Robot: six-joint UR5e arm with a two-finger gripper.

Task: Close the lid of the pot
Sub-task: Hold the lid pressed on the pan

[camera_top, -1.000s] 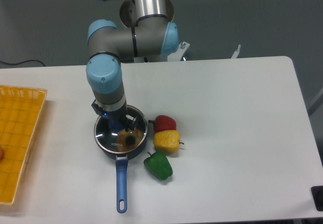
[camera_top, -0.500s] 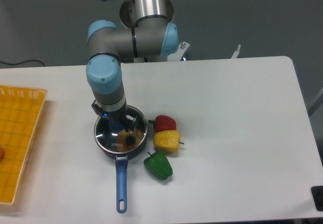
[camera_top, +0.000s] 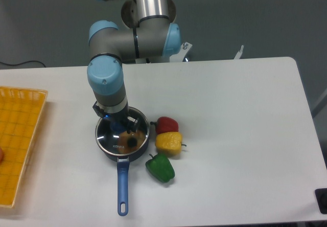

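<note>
1. Toward the left half of the desk (camera_top: 230, 109), nearer its front edge than its rear edge, sits the pot (camera_top: 122, 154), a small round dark saucepan; its long blue handle (camera_top: 122, 186) runs straight toward the front edge.
2. Directly over the pot lies the lid (camera_top: 110, 137), a clear glass disc with a thin bright metal rim, appearing seated on the pot's rim and about matching it in width.
3. Straight above the lid's centre hangs the gripper (camera_top: 121, 126), pointing vertically down; the blue knob at the centre is mostly hidden behind the fingers, and whether the jaws are clamped on it or parted cannot be told from this view.
4. Critical relation: the lid lies immediately below the gripper, on the same vertical axis as the pot, so the coming move is judged to be along that axis alone, a release and a lift off.
5. Through the glass, a pale brown object with a dark spot (camera_top: 132, 141) shows inside the pot; its identity is unclear.
6. Just right of the pot stand three glossy, smooth peppers in a tight cluster: red pepper (camera_top: 166, 124), yellow pepper (camera_top: 168, 142), green pepper (camera_top: 161, 168).
7. Along the desk's left edge rests a yellow lattice basket (camera_top: 18, 140) of moulded plastic.
</note>
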